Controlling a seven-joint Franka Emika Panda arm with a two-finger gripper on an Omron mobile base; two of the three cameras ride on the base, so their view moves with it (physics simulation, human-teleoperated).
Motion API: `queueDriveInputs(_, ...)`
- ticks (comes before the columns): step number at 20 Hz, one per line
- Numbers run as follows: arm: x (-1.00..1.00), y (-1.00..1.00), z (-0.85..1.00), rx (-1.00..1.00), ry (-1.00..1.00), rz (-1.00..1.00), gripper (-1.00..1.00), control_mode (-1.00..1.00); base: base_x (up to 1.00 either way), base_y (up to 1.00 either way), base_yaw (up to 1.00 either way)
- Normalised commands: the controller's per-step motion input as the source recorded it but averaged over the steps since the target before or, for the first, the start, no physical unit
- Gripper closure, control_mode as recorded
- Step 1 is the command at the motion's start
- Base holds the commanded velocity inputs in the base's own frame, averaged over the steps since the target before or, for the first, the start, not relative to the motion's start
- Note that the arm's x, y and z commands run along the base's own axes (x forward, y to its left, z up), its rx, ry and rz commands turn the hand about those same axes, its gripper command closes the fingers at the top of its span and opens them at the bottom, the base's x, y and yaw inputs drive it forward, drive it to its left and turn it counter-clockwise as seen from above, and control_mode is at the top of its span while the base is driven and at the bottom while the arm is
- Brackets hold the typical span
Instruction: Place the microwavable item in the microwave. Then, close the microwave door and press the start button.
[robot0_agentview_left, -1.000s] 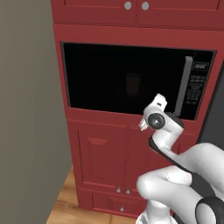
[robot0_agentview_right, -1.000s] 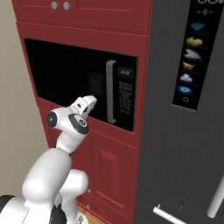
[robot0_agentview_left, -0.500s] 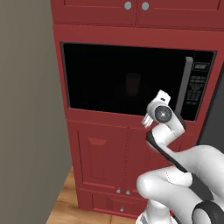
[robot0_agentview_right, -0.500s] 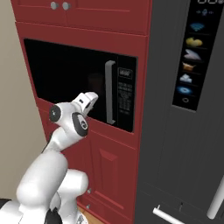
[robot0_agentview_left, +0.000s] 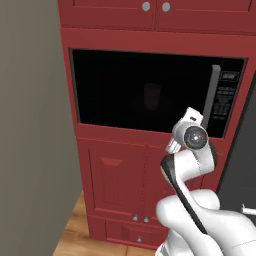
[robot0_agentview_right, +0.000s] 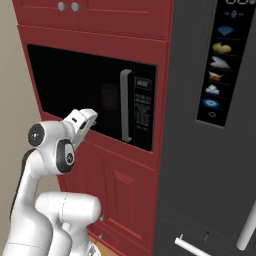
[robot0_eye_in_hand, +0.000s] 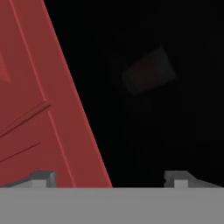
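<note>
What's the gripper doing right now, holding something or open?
Gripper: open, holding nothing, facing the closed microwave door.

— Count, by kind?
— One microwave (robot0_agentview_left: 150, 95), one door (robot0_agentview_right: 75, 90) with one bar handle (robot0_agentview_right: 125, 106), one dim reddish cup (robot0_agentview_left: 151, 95) beyond the fingers (robot0_eye_in_hand: 43, 177).
— Cabinet knobs above?
— Two (robot0_agentview_left: 146, 6). One dark fridge (robot0_agentview_right: 215, 150) beside.

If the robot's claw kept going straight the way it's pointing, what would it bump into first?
Probably the microwave door. The open claw aims at its dark panel, and the reddish cup shows faintly behind it. The red cabinet frame sits just to one side, so depth is uncertain.
</note>
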Motion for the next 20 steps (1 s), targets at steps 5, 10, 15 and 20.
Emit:
queueDriveInputs(5, -0.74, -0.28, 0.43, 0.09, 0.12, 0.00, -1.00, -1.00, 0.00, 0.00, 0.00)
queueDriveInputs(10, -0.76, -0.55, -0.15, 0.16, 0.08, 0.00, -1.00, -1.00, 0.00, 0.00, 0.00)
queueDriveInputs(15, -0.28, -0.61, -0.22, 0.03, -0.01, -0.01, -1.00, -1.00, 0.00, 0.00, 0.00)
queueDriveInputs(20, 0.01, -0.39, -0.19, -0.04, 0.02, -0.16, -1.00, -1.00, 0.00, 0.00, 0.00)
